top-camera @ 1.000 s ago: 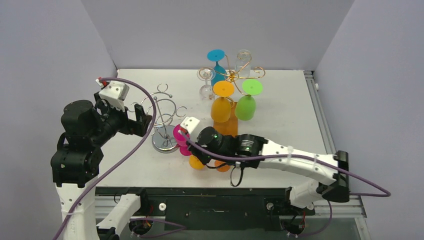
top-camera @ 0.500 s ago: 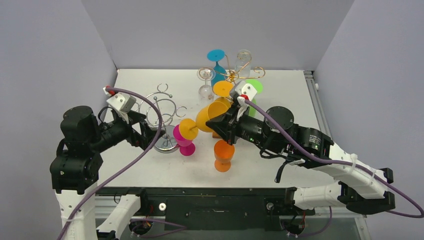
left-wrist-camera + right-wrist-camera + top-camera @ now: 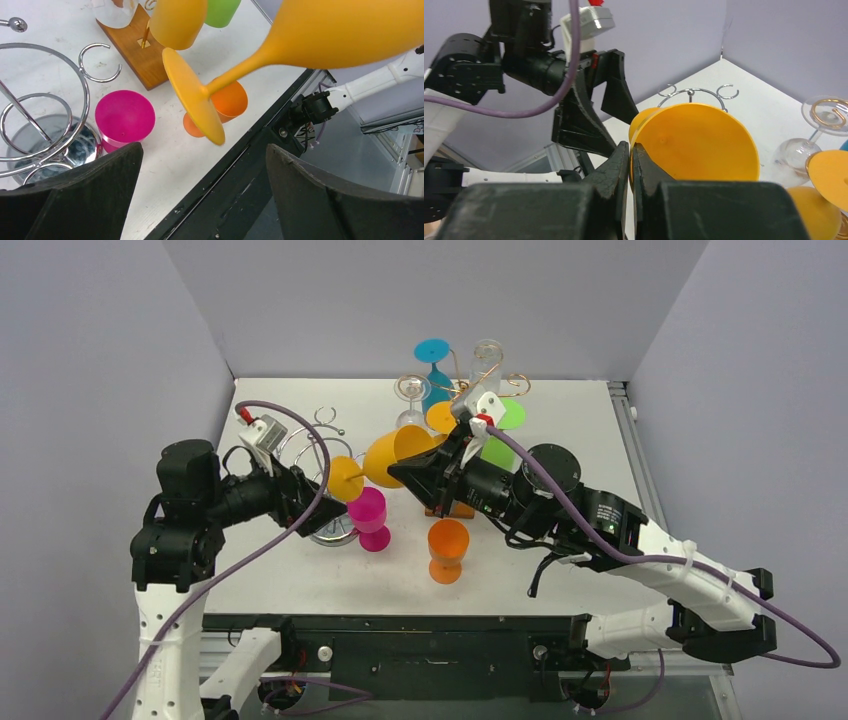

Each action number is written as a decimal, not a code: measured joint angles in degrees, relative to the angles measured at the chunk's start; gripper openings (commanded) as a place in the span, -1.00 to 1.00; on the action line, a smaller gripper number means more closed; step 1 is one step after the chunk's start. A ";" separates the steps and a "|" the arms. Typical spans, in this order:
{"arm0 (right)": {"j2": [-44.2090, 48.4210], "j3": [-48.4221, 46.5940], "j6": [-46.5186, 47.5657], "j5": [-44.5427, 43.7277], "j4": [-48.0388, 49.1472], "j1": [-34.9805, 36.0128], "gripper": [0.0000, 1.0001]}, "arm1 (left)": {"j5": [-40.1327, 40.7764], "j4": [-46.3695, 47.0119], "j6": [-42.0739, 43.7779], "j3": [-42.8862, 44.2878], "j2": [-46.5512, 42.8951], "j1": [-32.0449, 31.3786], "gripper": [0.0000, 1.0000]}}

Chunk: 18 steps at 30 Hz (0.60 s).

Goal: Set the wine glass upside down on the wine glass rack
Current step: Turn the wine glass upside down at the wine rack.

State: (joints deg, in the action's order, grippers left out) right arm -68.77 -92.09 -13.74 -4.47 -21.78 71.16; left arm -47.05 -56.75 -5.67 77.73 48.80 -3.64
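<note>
Since half a second ago, the right gripper has carried the yellow glass left and a little higher, and the left arm has swung in to meet it. That glass is in the air on its side, well above the table. Its foot points toward the chrome rack and its mouth faces the right arm, whose jaws are clenched on the rim. The left gripper is spread wide and empty. From its wrist camera, the glass's foot floats ahead of the gap, touching neither finger. A pink glass stands upright just beside the rack's base, and an orange glass stands nearer the front edge.
</note>
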 measured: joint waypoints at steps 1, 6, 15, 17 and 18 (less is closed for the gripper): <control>-0.17 -0.26 -0.07 0.13 0.70 0.17 -1.00 | -0.17 0.55 -0.66 -0.13 0.37 0.00 0.59; -1.33 -0.59 -0.39 1.46 3.98 1.22 -1.00 | -0.66 3.63 -3.54 -0.26 2.03 0.00 -0.04; -2.05 1.68 -0.81 2.36 4.92 2.82 -0.24 | 1.64 4.46 -2.71 1.14 3.76 0.33 -1.00; -1.86 2.62 -1.27 2.36 4.57 3.26 0.35 | 3.37 3.98 0.70 2.19 3.82 0.24 -1.00; -1.70 2.86 -1.60 2.10 3.93 3.17 0.49 | 4.15 3.52 2.75 2.89 3.82 0.24 -1.00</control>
State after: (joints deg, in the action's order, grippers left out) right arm -70.48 -89.23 -15.33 -2.37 -17.85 74.32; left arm -42.89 -53.23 -2.92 80.62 52.62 -3.40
